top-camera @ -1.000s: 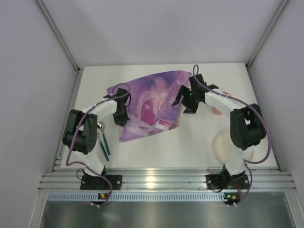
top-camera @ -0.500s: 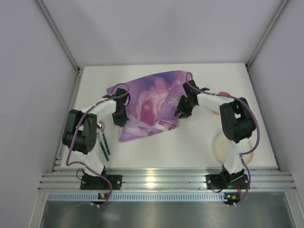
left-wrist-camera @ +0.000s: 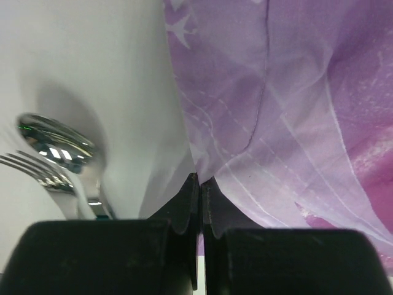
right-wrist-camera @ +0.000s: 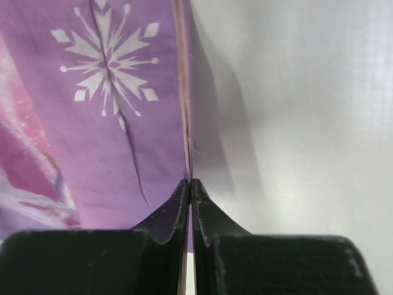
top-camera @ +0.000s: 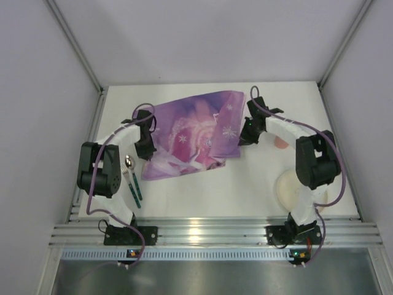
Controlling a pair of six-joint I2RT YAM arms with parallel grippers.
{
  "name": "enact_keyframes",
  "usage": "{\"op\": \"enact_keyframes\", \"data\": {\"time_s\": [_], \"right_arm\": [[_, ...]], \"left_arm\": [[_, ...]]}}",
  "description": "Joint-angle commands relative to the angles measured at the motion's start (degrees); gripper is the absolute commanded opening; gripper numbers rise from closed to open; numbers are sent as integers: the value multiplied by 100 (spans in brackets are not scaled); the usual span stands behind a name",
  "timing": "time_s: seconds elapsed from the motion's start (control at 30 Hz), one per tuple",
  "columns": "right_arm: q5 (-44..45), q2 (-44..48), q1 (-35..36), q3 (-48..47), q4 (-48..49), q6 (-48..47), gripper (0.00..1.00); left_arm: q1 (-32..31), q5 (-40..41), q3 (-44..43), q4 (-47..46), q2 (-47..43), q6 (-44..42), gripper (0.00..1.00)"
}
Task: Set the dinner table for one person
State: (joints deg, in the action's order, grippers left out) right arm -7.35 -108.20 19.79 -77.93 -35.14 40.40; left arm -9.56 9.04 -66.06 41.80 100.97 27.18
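Observation:
A purple printed placemat lies partly spread on the white dinner table, stretched between both grippers. My left gripper is shut on the mat's left edge, its jaws pinching the cloth. On the opposite side, my right gripper is shut on the hem near a white snowflake print. A spoon and a fork with teal handles lie at the left, beside the left arm; the spoon and the fork show close by in the left wrist view.
A cream plate sits at the right front, partly under the right arm. A small pinkish object lies behind the right arm. Silver rails edge the table's front; grey walls close in the back and sides.
My right gripper moved onto the mat's right edge and shut on it. The left gripper pulled its edge leftward, and the mat now lies wider and flatter.

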Motion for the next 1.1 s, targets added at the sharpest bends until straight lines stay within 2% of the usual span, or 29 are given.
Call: {"op": "enact_keyframes", "data": {"time_s": [0.0, 0.17, 0.47, 0.5, 0.53, 0.6, 0.63, 0.67, 0.7, 0.77, 0.87, 1.0, 1.07], "right_arm": [[471, 1063, -703, 497, -582, -436, 0], [709, 1600, -1196, 1218, -714, -779, 0], [928, 1416, -1188, 1465, -968, -876, 0], [964, 1433, -1188, 1465, -1021, -894, 0], [1016, 1451, -1197, 1456, -1117, -911, 0], [1017, 1582, -1179, 1378, -1223, -990, 27], [973, 1644, -1162, 1316, -1363, -1008, 40], [921, 1801, -1101, 1220, -1460, -1052, 59], [859, 1898, -1048, 949, -1574, -1078, 65], [771, 2196, -908, 553, -2005, -1192, 74], [551, 2592, -845, -370, -2427, -1342, 81], [1034, 2682, -1134, -1398, -2700, -1587, 86], [1411, 2490, -1502, -1540, -2779, -1737, 85]], "left_arm": [[384, 291, -311, 214, -121, -362, 0], [578, 300, -434, 188, -60, -512, 0], [587, 388, -276, 276, -103, -538, 0], [596, 362, -284, 285, -121, -564, 3], [596, 318, -302, 311, -147, -582, 34], [596, 230, -416, 416, -217, -591, 59], [596, 239, -477, 451, -340, -582, 74], [596, 256, -617, 547, -428, -565, 95], [596, 256, -714, 592, -507, -547, 98], [596, 265, -986, 671, -762, -530, 98], [596, 81, -1276, 637, -991, -494, 98], [526, -769, -1146, -47, -922, -398, 98], [412, -869, -1137, -321, -703, -363, 98]]}}
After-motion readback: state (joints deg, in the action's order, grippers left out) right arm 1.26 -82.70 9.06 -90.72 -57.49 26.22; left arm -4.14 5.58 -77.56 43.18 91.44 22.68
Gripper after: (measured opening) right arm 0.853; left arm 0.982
